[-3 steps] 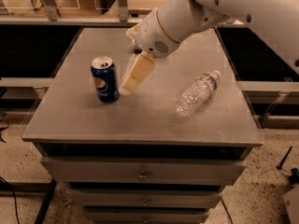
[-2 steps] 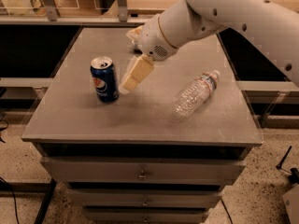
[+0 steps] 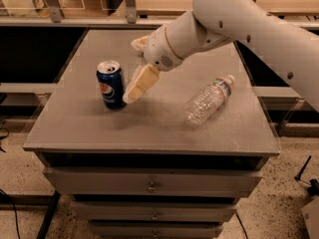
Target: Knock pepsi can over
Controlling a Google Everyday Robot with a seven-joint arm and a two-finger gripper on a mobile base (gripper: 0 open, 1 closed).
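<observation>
- gripper [image 3: 140,82] hangs low over the table [image 3: 75,128], angled down towards the can; can't tell whether it's open or closed from this view
- pepsi can [image 3: 111,84] stands just beside the gripper, on its left as the camera sees it; upright, silver top up, not knocked yet
- gripper tip sits against or right next to the can's upper side wall; contact can't be confirmed
- judgement: the gripper is beside the can rather than over it because this is a grasp from the side, not a shove; the fingers have to close around the can
- judgement: the contact point looks high; a push near the base may slide the can instead of tipping it; higher up topples it more reliably
- plastic bottle [image 3: 208,99] lies on its side on the far side of the gripper from the can, well apart; out of the gripper's path
- there's open table beyond the can, away from the gripper; judgement: room to fall without going over the edge
</observation>
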